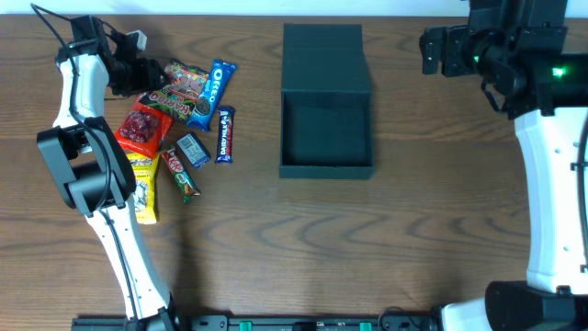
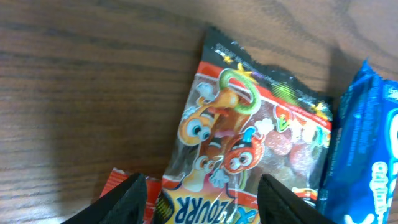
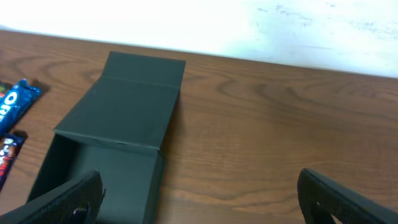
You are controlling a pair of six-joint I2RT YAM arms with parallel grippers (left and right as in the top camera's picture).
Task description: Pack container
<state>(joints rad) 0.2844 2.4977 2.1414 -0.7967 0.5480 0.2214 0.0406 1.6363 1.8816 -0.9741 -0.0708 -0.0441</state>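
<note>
The dark grey-green container [image 1: 326,170] lies open at the table's middle, its flap lid [image 1: 323,57] folded back; it also shows in the right wrist view [image 3: 118,130] and looks empty. A pile of snack packets lies at the left: a sour-gummy bag [image 1: 184,87], a blue Oreo pack [image 1: 219,83], a red bag [image 1: 142,129]. My left gripper [image 1: 138,74] is open just above the gummy bag [image 2: 249,130], fingers on either side of its lower end. My right gripper [image 1: 441,51] is open and empty, up to the right of the container.
Other snacks in the pile: a yellow packet [image 1: 144,188], a dark blue bar [image 1: 224,134], a small blue packet [image 1: 192,150], a green-red bar [image 1: 181,175]. The Oreo pack shows at the right in the left wrist view [image 2: 367,149]. White wall at the table's far edge [image 3: 249,25].
</note>
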